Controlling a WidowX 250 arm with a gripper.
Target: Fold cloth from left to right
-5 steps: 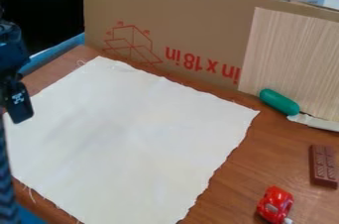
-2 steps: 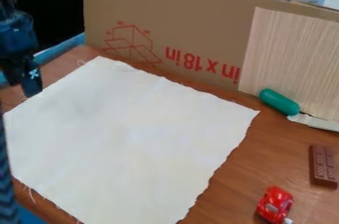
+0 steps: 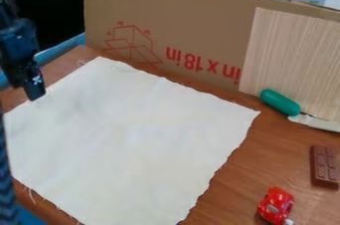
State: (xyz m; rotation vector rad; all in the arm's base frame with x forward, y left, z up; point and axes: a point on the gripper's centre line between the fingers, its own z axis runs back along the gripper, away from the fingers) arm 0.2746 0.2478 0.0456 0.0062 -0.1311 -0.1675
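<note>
Brown wood-grained tabletop (image 3: 229, 184) spreads below and to the right of the jaws of the black two-finger gripper (image 3: 35, 94). Whether those jaws are parted or closed, I cannot tell. Right by them is the upper-left edge of the large off-white square cloth (image 3: 132, 134), which lies flat and unfolded, reaching away down and to the right. Up and right from the jaws, an upright brown cardboard panel (image 3: 193, 25) with red markings stands behind the cloth. Well apart to their right lies a green, rounded oblong object (image 3: 280, 102), before a pale striped wooden board (image 3: 296, 59). Farther, down and right, are a shiny red toy car (image 3: 276, 205) and, farthest, a brown segmented chocolate bar (image 3: 324, 168).
</note>
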